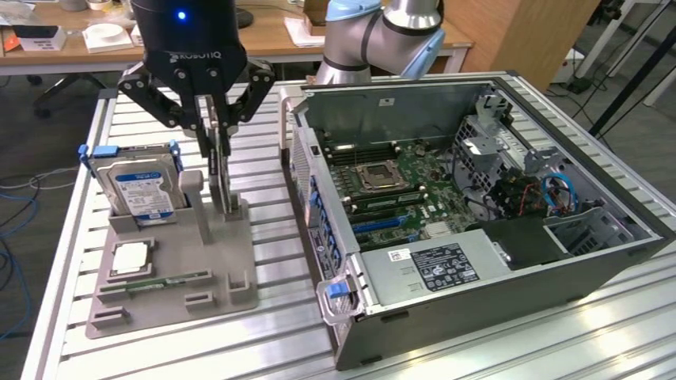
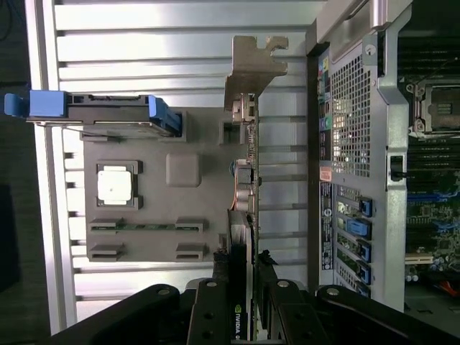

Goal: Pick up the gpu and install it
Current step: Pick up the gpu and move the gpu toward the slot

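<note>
Claw (image 2: 246,267) pinching the gpu (image 2: 249,144) edge-on above the grey holder (image 2: 194,201).
The pick is happening at the exterior view's left, the card standing upright at its holder. Installing is waiting: the open computer case (image 1: 507,309) is sitting just beside it on the slatted metal table (image 1: 158,360), with a wooden desk (image 1: 264,39) lying behind.

The claw (image 2: 243,264) clamps the gpu (image 2: 247,180), which stands on edge beside the grey holder (image 2: 154,203), silver bracket (image 2: 253,72) at its far end. A hard drive (image 2: 108,115) and chip (image 2: 115,185) sit in the holder. The case (image 2: 352,144) is just beside the gpu.
</note>
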